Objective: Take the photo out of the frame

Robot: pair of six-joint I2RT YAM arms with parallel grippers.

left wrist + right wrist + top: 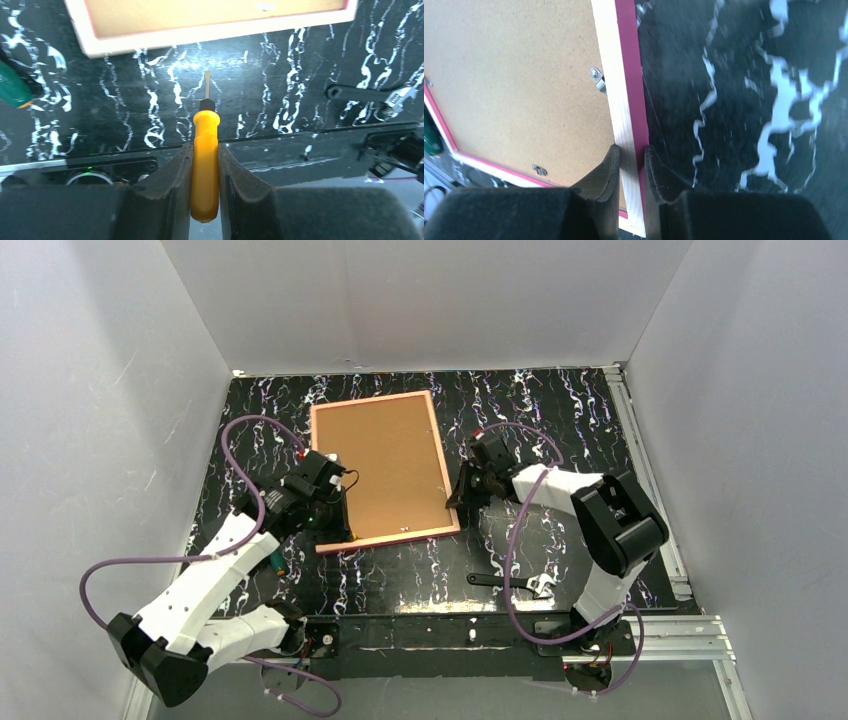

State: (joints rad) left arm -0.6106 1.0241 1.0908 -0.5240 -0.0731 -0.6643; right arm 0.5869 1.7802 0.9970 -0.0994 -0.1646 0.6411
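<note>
One thin pink-red picture frame point(390, 539) lies face down at the far middle of the black, white-streaked table point(560, 420). Its flat brown fibreboard back point(378, 465) faces up. The right gripper point(630, 150) is squeezed tight on the frame's right side rail. The left gripper point(205, 150), by the frame's near left corner, pinches one smooth yellow-handled screwdriver point(205, 135). One dark metal wrench point(510, 583) lies near the table's front edge.

Black white-veined desk point(560, 420). Pink-edged frame point(385, 470) lies back-up, upper centre. Black wrench point(510, 583) lower right of centre. Green-handled tool point(15, 89) far left.
</note>
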